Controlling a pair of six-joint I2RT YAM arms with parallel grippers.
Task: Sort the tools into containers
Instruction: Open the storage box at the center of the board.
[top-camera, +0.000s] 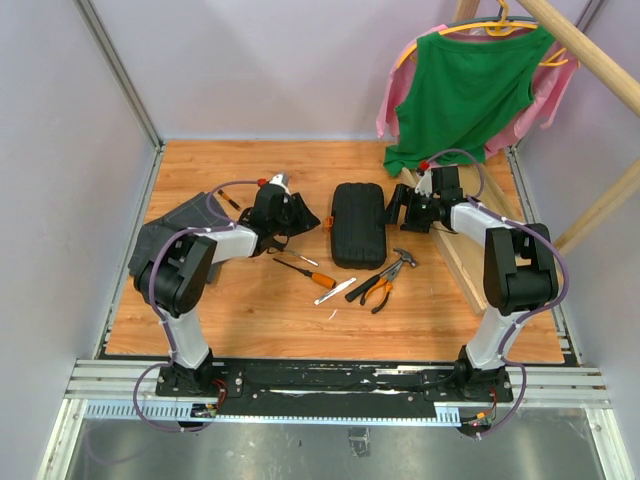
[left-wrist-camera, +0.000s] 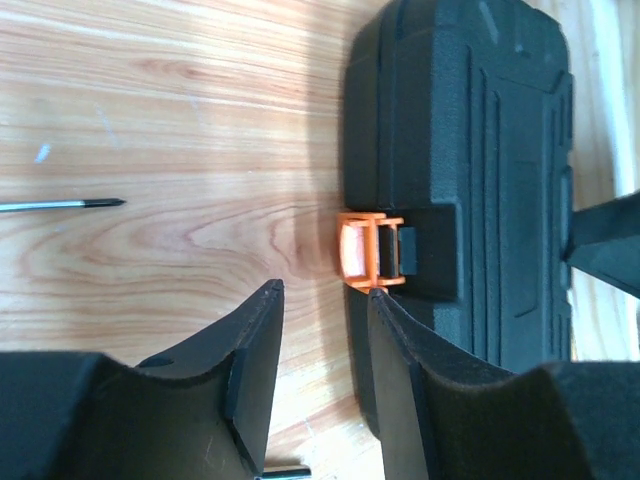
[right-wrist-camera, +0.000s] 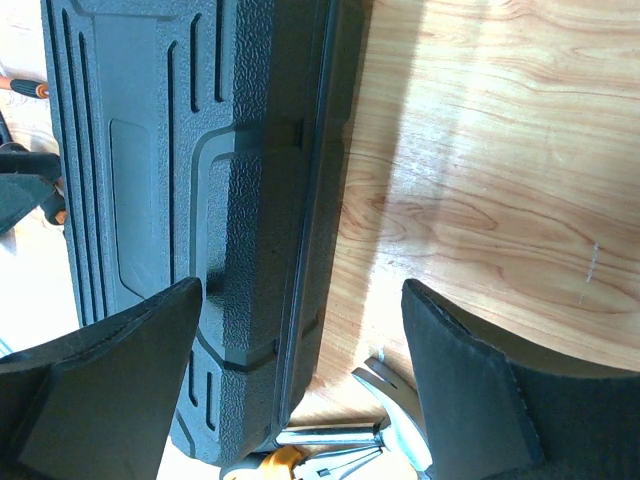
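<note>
Tool case (top-camera: 358, 224), black plastic, lid closed, lying lengthwise at the middle of the wooden table (top-camera: 250, 320), between the two grippers.

Top view only: orange-handled screwdriver (top-camera: 305, 272) and a thinner screwdriver (top-camera: 296, 258) near the case's lower left. Pliers (top-camera: 379, 290) and hammer (top-camera: 401, 261) lie close together off its lower right corner. All of these tools are on the table, outside the case. Dark grey cloth (top-camera: 165, 232) lies under the left arm and a wooden tray (top-camera: 458, 255) under the right. A green shirt (top-camera: 465, 85) hangs at the back.

Left wrist view only: orange latch (left-wrist-camera: 366, 250) on the case's long side, standing out from the edge. A thin steel tool tip (left-wrist-camera: 60, 205) lies well apart on bare wood.

Right wrist view only: the case's opposite long edge and ribbed lid (right-wrist-camera: 200, 180). The hammer's steel head (right-wrist-camera: 395, 425) and an orange pliers handle (right-wrist-camera: 272, 462) sit just beyond the case's end.

Left gripper (top-camera: 312, 222): jaws partly spread and holding nothing. The latch sits just ahead of the gap, and one finger (left-wrist-camera: 405, 380) overlaps the case's edge. Contact cannot be told.

Right gripper (top-camera: 397, 210): jaws spread wide and holding nothing. One finger (right-wrist-camera: 110, 385) is over the lid, the other over bare table, straddling the case's edge.
</note>
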